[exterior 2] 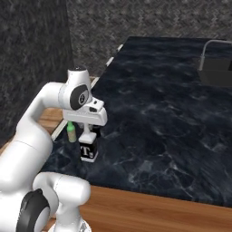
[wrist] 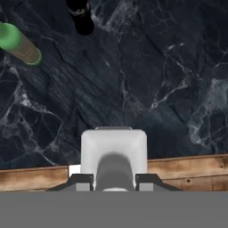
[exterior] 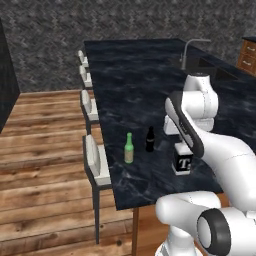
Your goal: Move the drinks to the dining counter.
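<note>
Pincer (wrist: pixel 114 178) is seen clenched on the square bottle's white cap (wrist: pixel 114 149) in the hand view. Left base view: square bottle (exterior: pixel 183 162) is held above the dining counter (exterior: pixel 135 90), beside the black bottle (exterior: pixel 150 139) and green bottle (exterior: pixel 129 148). Right base view: same bottle (exterior 2: pixel 89 151) is held under the hand; contents cannot be told.

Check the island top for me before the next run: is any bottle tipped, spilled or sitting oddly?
Nothing stands out. The green bottle and the black bottle stand upright on the dining counter, and the square black bottle is held above it, with no spill visible. The tool is shut on the square bottle's white cap.
</note>
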Available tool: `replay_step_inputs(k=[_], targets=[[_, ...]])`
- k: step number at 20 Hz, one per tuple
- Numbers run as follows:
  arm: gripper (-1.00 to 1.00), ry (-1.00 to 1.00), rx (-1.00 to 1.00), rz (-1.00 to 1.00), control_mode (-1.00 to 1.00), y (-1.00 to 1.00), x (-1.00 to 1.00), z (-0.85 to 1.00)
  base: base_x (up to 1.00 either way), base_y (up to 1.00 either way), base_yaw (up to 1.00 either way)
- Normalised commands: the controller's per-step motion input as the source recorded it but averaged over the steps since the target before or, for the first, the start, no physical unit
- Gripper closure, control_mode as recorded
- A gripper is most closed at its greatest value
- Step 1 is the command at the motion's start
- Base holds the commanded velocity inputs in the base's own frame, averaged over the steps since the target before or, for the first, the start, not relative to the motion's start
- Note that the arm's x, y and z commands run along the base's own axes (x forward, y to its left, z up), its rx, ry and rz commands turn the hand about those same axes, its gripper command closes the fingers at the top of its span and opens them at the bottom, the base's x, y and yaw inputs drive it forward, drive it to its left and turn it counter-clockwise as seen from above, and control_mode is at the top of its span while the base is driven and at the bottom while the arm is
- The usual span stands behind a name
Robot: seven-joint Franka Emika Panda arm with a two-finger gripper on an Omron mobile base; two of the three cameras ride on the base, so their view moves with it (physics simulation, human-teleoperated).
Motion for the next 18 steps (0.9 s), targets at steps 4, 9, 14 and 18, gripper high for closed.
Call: replay_step_inputs(k=[4, 9, 14, 18], targets=[[1.0, 0.0, 0.0, 0.0, 1.0, 0.0, 0.0, 0.0, 0.26, 0.01, 0.0], [1.0, 0.01, 0.0, 0.0, -1.0, 0.14, 0.17, -0.1, 0.22, 0.05, 0.0], [1.0, 0.0, 0.0, 0.0, -1.0, 0.33, 0.47, -0.21, 0.0, 0.0, 0.0], [1.0, 0.0, 0.0, 0.0, -1.0, 0.2, 0.45, -0.15, 0.0, 0.0, 0.0]])
